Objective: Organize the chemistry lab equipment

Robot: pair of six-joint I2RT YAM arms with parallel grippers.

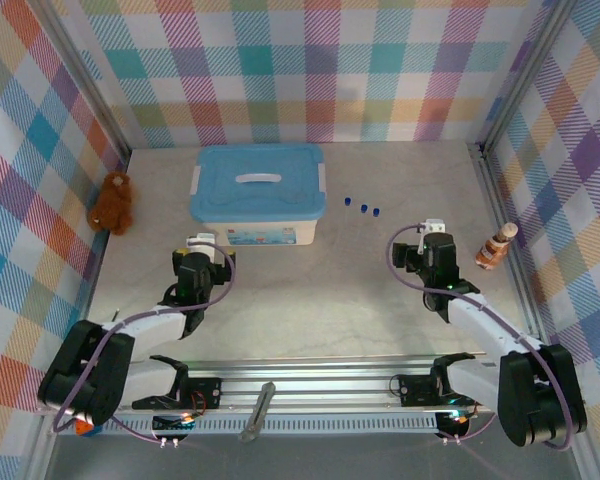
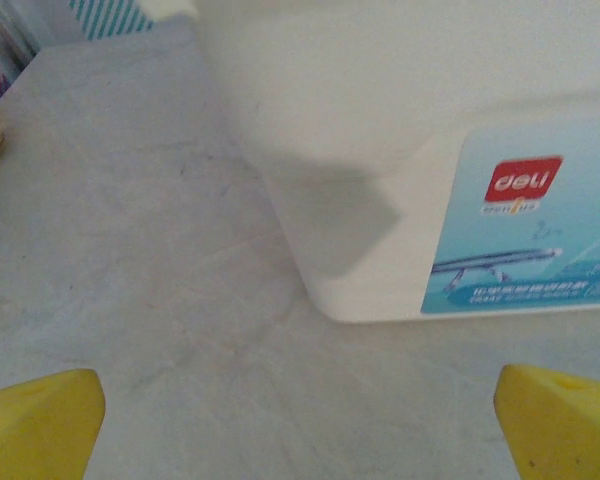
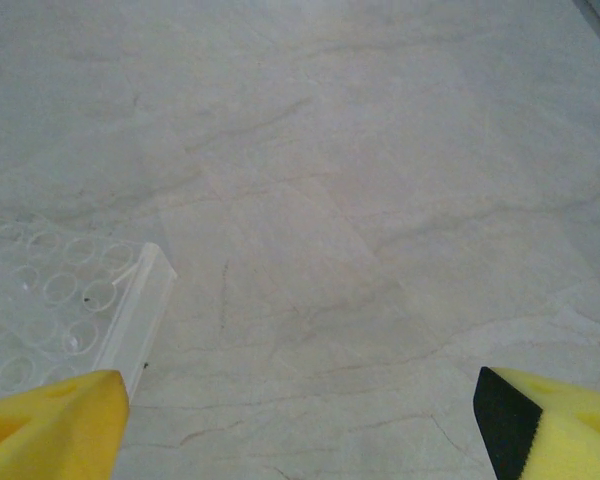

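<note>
Bright, even light; the top view is sharp. In the left wrist view the white plastic box with a blue label [image 2: 380, 150] is soft-focused, a grey shadow across its near corner.

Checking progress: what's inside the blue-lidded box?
Cannot tell: the blue lid sits closed on the white box, covering its contents. Only the lid's white handle lies on top.

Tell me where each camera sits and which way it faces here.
Top external: above and behind the bases, looking down the table at the blue-lidded box; both arms show.
Left wrist: on the left arm, low, facing the box's labelled front wall; the left jaws, open, at the bottom corners.
Right wrist: angled down at tabletop and a clear well tray; the right jaws, open, likewise.
Shared: top and left wrist both see the box's label.
</note>
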